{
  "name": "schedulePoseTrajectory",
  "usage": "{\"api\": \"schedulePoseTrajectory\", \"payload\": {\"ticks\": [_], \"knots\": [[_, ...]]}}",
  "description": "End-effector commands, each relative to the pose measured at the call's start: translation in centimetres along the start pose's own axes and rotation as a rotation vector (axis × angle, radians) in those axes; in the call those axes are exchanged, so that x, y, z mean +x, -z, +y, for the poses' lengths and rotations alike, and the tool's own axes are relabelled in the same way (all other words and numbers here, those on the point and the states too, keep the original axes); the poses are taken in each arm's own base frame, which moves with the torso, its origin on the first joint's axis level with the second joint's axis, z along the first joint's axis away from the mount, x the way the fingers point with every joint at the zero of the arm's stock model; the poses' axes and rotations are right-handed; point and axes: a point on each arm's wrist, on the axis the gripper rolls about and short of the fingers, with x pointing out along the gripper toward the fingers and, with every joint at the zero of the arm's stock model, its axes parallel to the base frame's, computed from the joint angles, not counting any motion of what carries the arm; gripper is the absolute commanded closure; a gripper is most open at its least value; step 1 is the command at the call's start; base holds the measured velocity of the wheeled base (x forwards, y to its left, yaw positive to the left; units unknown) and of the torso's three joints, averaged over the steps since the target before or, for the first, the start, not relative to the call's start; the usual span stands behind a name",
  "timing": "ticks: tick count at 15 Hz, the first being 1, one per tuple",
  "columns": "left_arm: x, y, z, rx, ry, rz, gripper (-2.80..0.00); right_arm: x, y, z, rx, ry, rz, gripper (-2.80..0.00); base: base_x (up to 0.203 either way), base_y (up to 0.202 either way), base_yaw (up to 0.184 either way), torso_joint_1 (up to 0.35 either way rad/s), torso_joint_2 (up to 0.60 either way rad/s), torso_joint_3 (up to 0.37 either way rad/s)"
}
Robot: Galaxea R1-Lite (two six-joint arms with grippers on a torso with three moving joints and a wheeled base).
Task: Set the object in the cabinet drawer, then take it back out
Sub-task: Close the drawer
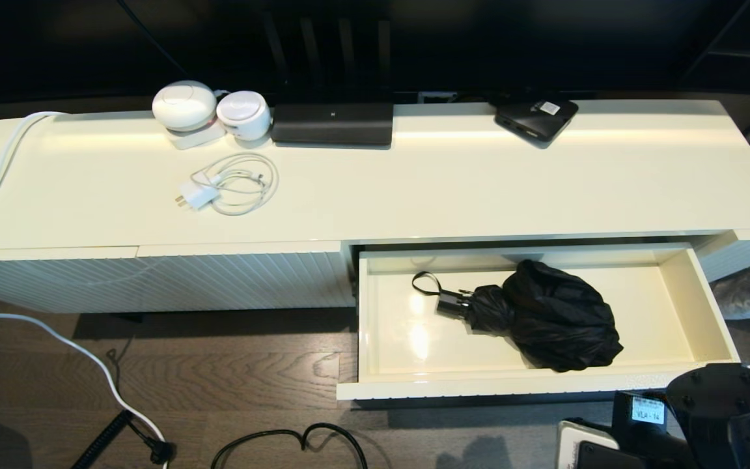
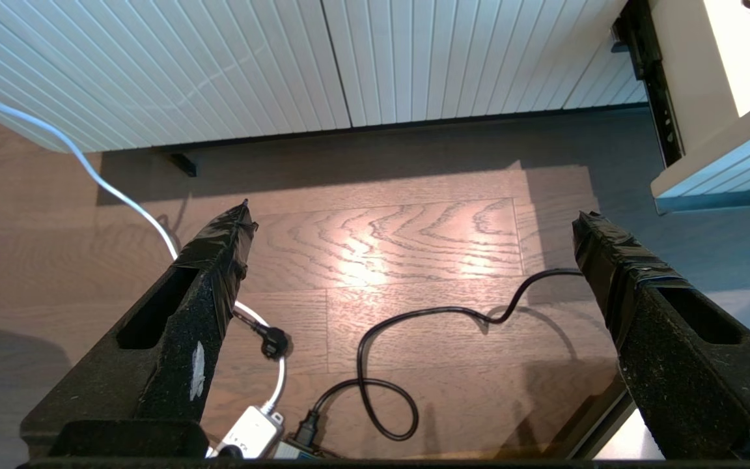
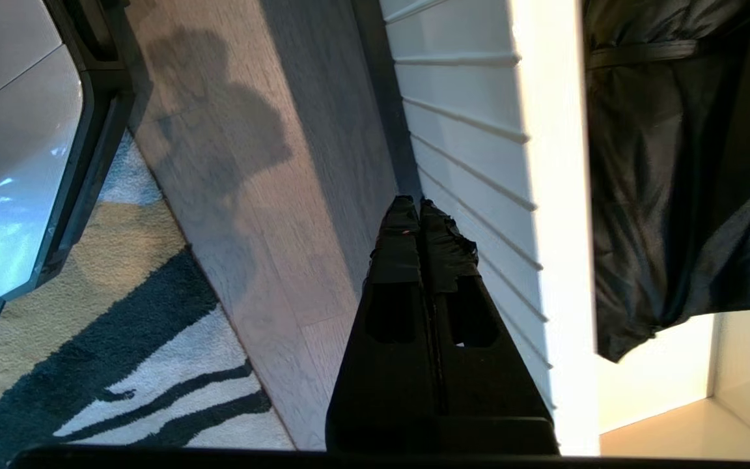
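umbrella – in open drawer

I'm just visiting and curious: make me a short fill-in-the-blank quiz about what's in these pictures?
1. The black umbrella lies inside the open ____.
2. The right gripper has its fingers ____, holding nothing.
3. The left gripper hangs over the wooden floor with its fingers ____.
4. On the cabinet top, a coiled cable with a plug is colored ____.

Missing words: drawer; shut; open; white
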Motion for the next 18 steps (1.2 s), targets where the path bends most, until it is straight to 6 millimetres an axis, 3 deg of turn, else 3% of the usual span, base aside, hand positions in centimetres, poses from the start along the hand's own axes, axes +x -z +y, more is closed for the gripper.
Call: {"api": "schedulePoseTrajectory", "payload": {"ticks": [1, 18], "knots": [[0.0, 0.0, 0.0, 0.001, 0.0, 0.002, -2.8, 0.7, 0.2, 0.6, -0.003, 0.006, -0.003, 0.0, 0.0, 0.0, 0.0, 0.0, 0.0, 0.0], [0.0, 0.0, 0.0, 0.001, 0.0, 0.002, -2.8, 2.5, -0.5, 0.0, 0.036, 0.108, -0.088, 0.0, 0.0, 0.0, 0.0, 0.0, 0.0, 0.0]]}}
